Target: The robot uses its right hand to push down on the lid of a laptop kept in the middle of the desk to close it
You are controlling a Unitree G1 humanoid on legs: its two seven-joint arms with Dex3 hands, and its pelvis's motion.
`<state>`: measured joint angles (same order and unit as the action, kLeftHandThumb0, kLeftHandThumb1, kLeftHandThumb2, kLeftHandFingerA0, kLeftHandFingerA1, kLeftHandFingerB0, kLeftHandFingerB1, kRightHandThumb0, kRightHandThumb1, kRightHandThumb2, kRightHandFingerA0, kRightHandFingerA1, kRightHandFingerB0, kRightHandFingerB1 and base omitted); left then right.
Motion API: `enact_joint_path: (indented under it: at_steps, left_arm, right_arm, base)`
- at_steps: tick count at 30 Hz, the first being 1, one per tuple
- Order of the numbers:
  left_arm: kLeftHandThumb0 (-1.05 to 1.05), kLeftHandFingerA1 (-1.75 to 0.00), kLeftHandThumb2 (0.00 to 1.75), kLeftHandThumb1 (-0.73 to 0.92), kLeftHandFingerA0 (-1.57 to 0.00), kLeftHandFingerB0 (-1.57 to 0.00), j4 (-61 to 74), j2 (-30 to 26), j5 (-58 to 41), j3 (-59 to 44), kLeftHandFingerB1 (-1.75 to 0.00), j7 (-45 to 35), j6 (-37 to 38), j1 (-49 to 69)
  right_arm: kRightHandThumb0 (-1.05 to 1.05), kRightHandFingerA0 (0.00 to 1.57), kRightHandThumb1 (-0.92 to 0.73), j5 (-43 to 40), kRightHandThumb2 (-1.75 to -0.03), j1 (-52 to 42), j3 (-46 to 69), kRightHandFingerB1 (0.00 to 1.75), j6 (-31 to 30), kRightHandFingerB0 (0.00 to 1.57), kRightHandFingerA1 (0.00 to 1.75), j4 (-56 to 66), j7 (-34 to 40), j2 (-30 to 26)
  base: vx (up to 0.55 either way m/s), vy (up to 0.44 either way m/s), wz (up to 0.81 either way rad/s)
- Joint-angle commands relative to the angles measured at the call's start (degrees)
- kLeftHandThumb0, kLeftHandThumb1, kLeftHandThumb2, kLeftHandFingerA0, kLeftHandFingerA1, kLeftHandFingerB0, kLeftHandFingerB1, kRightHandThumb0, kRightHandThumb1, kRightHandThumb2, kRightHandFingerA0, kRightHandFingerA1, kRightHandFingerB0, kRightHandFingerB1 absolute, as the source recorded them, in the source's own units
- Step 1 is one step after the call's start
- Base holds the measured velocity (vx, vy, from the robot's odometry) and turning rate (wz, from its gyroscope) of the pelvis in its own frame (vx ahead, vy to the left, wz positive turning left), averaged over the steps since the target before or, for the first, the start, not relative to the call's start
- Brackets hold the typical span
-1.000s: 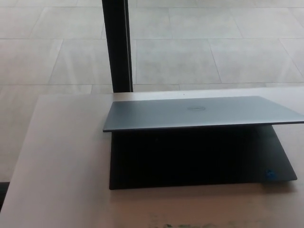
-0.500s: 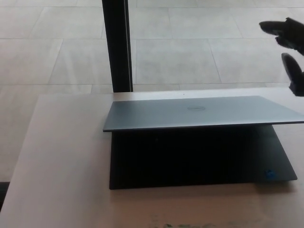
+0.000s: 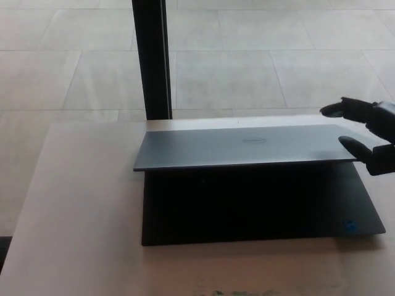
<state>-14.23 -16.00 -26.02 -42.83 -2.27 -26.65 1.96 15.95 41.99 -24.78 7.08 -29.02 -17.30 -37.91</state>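
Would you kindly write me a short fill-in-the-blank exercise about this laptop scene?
1. The grey laptop lid is lowered but not fully ____.
2. The black robot hand comes in from the picture's ____ edge.
3. The laptop's black base bears a small ____ sticker near its front right corner.
4. Behind the pale desk stands a ____ vertical post.

Missing words: closed; right; blue; black.
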Motion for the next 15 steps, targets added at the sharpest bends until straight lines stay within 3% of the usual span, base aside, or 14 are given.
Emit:
enact_joint_path:
  at_steps: [1, 2, 3, 4, 5, 6, 7, 8, 9, 10, 11, 15]
  left_arm:
    - [-0.98, -0.78, 1.14, 0.57, -0.48, -0.38, 0.03, -1.19, -0.10, 0.17, -0.61, 1.22, -0.74, 0.40]
    - [-0.99, -0.80, 0.64, 0.73, -0.43, -0.44, -0.08, -1.11, -0.59, -0.10, -0.61, 0.91, -0.64, 0.37]
    - [-0.93, -0.78, 1.11, 0.55, -0.49, -0.40, -0.54, -1.11, -0.53, -0.19, -0.62, 1.06, -0.25, 0.20]
    - [-0.97, -0.78, 1.13, 0.57, -0.47, -0.35, -0.32, -1.27, -0.68, -0.02, -0.61, 0.64, -0.62, 0.38]
    - [-0.97, -0.78, 1.13, 0.57, -0.47, -0.35, -0.28, -1.29, -0.72, 0.01, -0.61, 0.59, -0.68, 0.41]
    - [-0.99, -0.76, 0.63, 0.76, -0.38, -0.42, 0.17, -1.42, -0.85, 0.02, -0.60, 0.16, -0.85, 0.84]
    - [-0.99, -0.79, 0.64, 0.72, -0.43, -0.43, 0.37, -1.23, -1.22, -0.37, -0.61, 0.60, -1.05, 0.76]
    - [-0.93, -0.76, 1.12, 0.55, -0.48, -0.40, 0.54, -1.11, -0.90, -0.36, -0.63, 1.39, -0.98, 0.69]
    - [-0.90, -0.78, 1.12, 0.56, -0.50, -0.39, 0.53, -1.17, -0.64, -0.20, -0.63, 1.56, -0.97, 0.69]
    - [-0.90, -0.78, 1.12, 0.56, -0.50, -0.39, 0.51, -1.20, -0.63, -0.17, -0.63, 1.55, -0.99, 0.69]
    - [-0.97, -0.80, 0.64, 0.78, -0.42, -0.46, 0.54, -1.40, -0.63, -0.09, -0.62, 1.35, -1.05, 0.72]
    - [-0.97, -0.81, 0.65, 0.80, -0.39, -0.44, 0.20, -2.35, -0.44, 0.45, -0.61, 0.66, -1.55, 0.55]
  right_arm:
    - [-1.00, 0.10, -0.92, 6.90, -0.83, -2.77, -2.00, 0.35, 3.65, 0.22, 0.47, 0.66, -0.46, -0.64]
    - [-0.99, 0.12, -0.91, 7.43, -0.83, -3.42, -2.19, 0.34, 4.20, 0.24, 0.46, 0.52, 0.22, -0.40]
    - [-0.98, 0.12, -0.91, 7.84, -0.83, -4.39, -2.35, 0.35, 4.46, 0.25, 0.46, 0.53, 0.76, 0.01]
    - [-0.98, 0.12, -0.91, 9.16, -0.83, -5.97, -3.24, 0.36, 5.02, 0.25, 0.48, 0.39, 1.91, 0.53]
    - [-0.98, 0.12, -0.91, 9.48, -0.83, -6.17, -3.17, 0.36, 5.17, 0.25, 0.48, 0.35, 2.02, 0.64]
    - [-0.99, 0.12, -0.91, 10.12, -0.84, -6.33, -3.49, 0.38, 5.49, 0.24, 0.50, -0.02, 2.44, 1.00]
    - [-0.96, 0.10, -0.92, 10.41, -0.83, -6.75, -3.73, 0.40, 5.93, 0.23, 0.52, -0.96, 2.77, 1.52]
    - [-0.96, 0.10, -0.92, 10.37, -0.82, -7.14, -3.56, 0.39, 5.99, 0.22, 0.52, -1.32, 2.76, 1.83]
    - [-0.95, 0.10, -0.92, 10.76, -0.82, -7.29, -3.56, 0.39, 6.14, 0.22, 0.51, -1.84, 3.12, 2.02]
    - [-0.95, 0.10, -0.92, 11.04, -0.82, -7.33, -3.51, 0.39, 6.29, 0.22, 0.51, -2.11, 3.29, 2.12]
    - [-0.95, 0.12, -0.92, 11.18, -0.82, -7.42, -3.30, 0.39, 6.30, 0.25, 0.51, -2.32, 3.50, 2.41]
    - [-0.97, 0.12, -0.92, 11.95, -0.80, -8.85, -2.65, 0.39, 5.60, 0.25, 0.50, -3.49, 4.48, 3.62]
  base:
    - [0.00, 0.000, 0.00]
    - [0.00, 0.000, 0.00]
    - [0.00, 0.000, 0.00]
    - [0.00, 0.000, 0.00]
    - [0.00, 0.000, 0.00]
    - [0.00, 0.000, 0.00]
    - [0.00, 0.000, 0.00]
    - [0.00, 0.000, 0.00]
    - [0.00, 0.000, 0.00]
    - [0.00, 0.000, 0.00]
    - [0.00, 0.000, 0.00]
    - [0.00, 0.000, 0.00]
